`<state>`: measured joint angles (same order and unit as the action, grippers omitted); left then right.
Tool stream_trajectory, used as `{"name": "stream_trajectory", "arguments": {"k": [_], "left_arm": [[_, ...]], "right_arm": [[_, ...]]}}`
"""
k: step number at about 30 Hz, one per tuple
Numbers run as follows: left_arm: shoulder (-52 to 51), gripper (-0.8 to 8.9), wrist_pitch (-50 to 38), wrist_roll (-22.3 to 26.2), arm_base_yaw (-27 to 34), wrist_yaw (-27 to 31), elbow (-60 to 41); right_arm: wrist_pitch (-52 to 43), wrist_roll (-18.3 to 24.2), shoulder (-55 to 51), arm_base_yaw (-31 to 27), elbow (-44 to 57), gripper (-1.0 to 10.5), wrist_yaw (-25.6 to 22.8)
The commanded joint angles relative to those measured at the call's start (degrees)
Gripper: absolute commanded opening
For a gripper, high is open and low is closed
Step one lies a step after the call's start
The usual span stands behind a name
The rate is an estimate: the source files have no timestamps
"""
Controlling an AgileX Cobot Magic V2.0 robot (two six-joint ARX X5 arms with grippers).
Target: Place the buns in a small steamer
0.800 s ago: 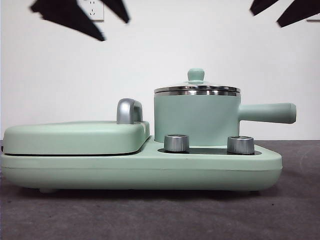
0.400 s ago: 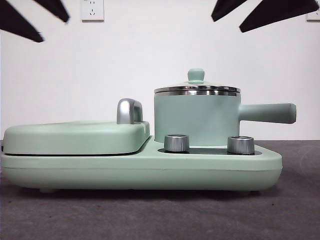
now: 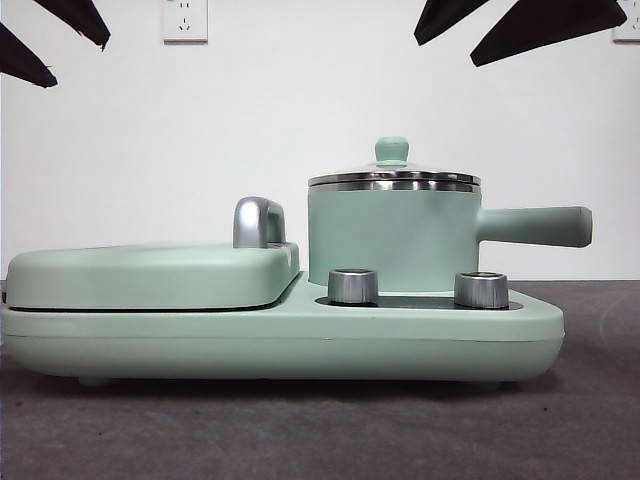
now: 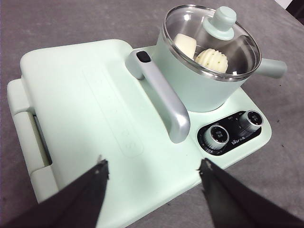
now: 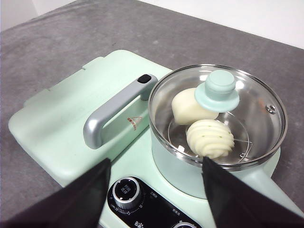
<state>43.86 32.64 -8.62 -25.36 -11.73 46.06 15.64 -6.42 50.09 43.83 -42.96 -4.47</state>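
The small steamer (image 3: 392, 238), a mint-green cylinder with a polished steel rim and a long straight handle reaching toward the right of the front frame, stands right of centre on the rear of a matching mint-green appliance base (image 3: 280, 345). Its glass lid (image 5: 217, 116) is seated on the rim, topped by a rounded green knob (image 5: 216, 90). Through the glass, both buns lie side by side inside the pot on a wire rack: the smooth bun (image 5: 187, 108), plain and matte white, and the ridged bun (image 5: 209, 138), shell-shaped with small green flecks; the two appear to touch or nearly touch. Left of the pot, the flat griddle section (image 3: 150, 274) is closed, its lid smooth and slightly domed, with a curved chrome handle (image 3: 258, 221) at the edge nearest the pot. Two knurled metal dials (image 3: 352, 285) sit on a dark control panel at the front of the base, below the pot. The base rests on a grey, cloth-like table surface (image 3: 300, 430). The left gripper (image 4: 152, 172) hangs above the front edge of the griddle, jaws spread wide and holding nothing. The right gripper (image 5: 156, 167) hangs above the dial panel in front of the pot, jaws likewise wide apart and empty. In the front view both show only as black tips at the upper corners.
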Motion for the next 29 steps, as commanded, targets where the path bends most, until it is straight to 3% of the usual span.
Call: {"name": "stream_trajectory", "arguments": {"k": [1, 2, 20, 22, 23, 29], "left_arm": [[0.3, -0.13, -0.5, -0.5, -0.2, 0.2, 0.3], [0.3, 0.20, -0.6, -0.5, -0.2, 0.2, 0.3], [0.3, 0.16, -0.9, -0.5, -0.2, 0.1, 0.3], [0.1, 0.16, -0.7, 2.8, 0.1, 0.3, 0.3], [-0.3, 0.16, -0.4, 5.3, 0.7, 0.4, 0.3], [-8.9, 0.16, -8.2, 5.4, 9.3, 0.4, -8.3]], "right_arm": [[-0.5, -0.3, 0.3, 0.6, -0.3, -0.2, 0.1], [-0.8, -0.3, 0.3, 0.6, -0.3, 0.2, -0.1], [-3.7, -0.3, 0.3, 0.6, -0.3, 0.2, -0.1], [-3.7, -0.3, 0.3, 0.5, -0.3, 0.2, -0.1], [-3.7, -0.3, 0.3, 0.6, -0.3, 0.2, -0.1], [-3.7, -0.3, 0.3, 0.5, -0.3, 0.2, -0.1]]}}
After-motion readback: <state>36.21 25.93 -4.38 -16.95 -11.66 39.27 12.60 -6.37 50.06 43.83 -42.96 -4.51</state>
